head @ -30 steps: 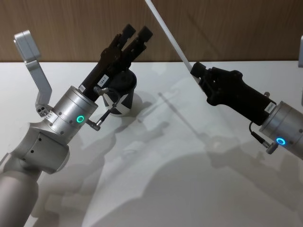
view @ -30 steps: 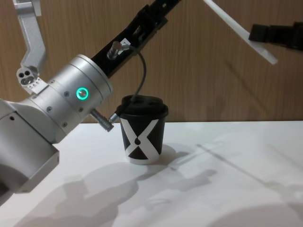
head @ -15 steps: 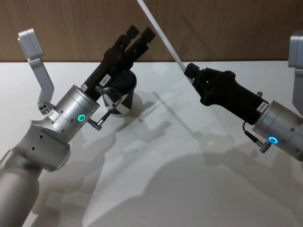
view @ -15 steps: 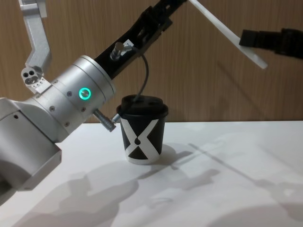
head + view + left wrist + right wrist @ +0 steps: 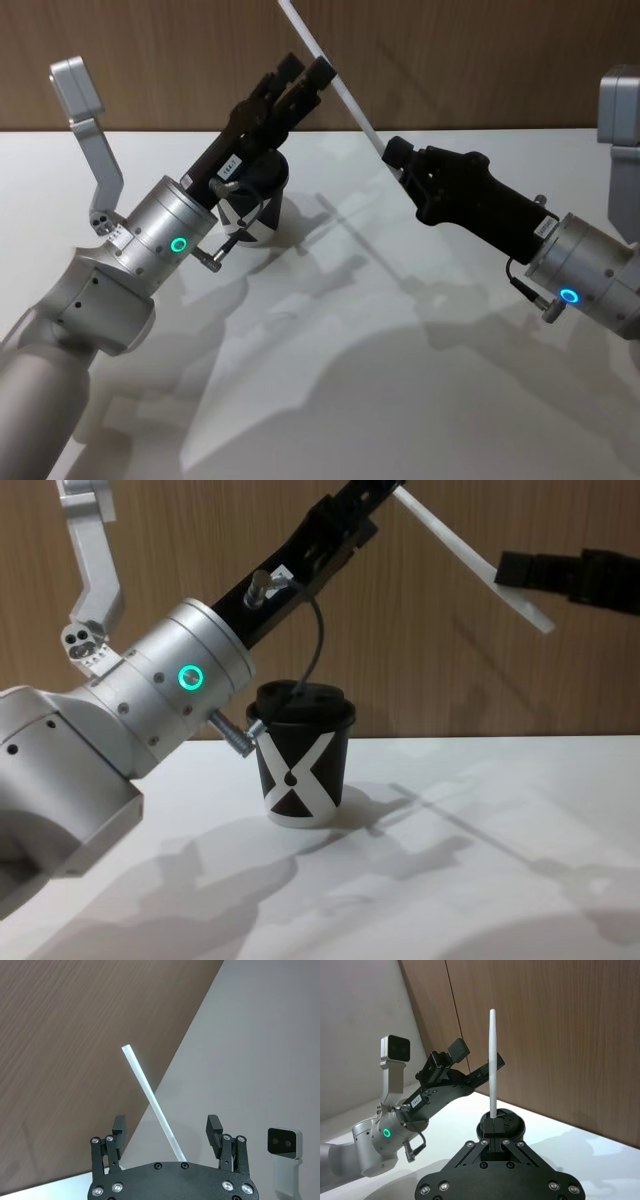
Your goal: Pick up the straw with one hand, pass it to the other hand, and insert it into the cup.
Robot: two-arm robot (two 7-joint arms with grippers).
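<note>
Right now: handover step, grab not made yet.

Head: the all-black narrow right gripper (image 5: 393, 152) is clamped on the low end of the long thin white-translucent plastic straw (image 5: 350, 102). The straw slants up and left, well clear of the white table (image 5: 350, 390). The black left gripper (image 5: 306, 68), on a silver cylindrical wrist with a green ring, is raised with its fingers apart and its tips right at the shaft. The small black paper cup (image 5: 262, 188), with white X and black lid, stands on the table a little left of centre, under the left gripper.

Left wrist: the straw (image 5: 152, 1100) runs through the gap between the spread fingers (image 5: 119, 1125) and touches neither.

Right wrist: the straw (image 5: 492, 1065) stands straight out of the shut right fingers, with the left gripper just beyond it.

Chest: the straw (image 5: 470, 560) spans high between the two grippers. The cup (image 5: 300, 765) is upright below, well apart from it.

Next, my read: the left gripper pinches mid-shaft squarely, and only then does the right let go. The straw then needs re-aiming steeply over the lid hole. It's thin and slick, so an off-centre pinch could let it swivel.

Vs 1 s ago: the right gripper and straw have shifted left, so the clear gap to the left fingertips is now closed. The left arm is slightly higher. The cup is unmoved.
</note>
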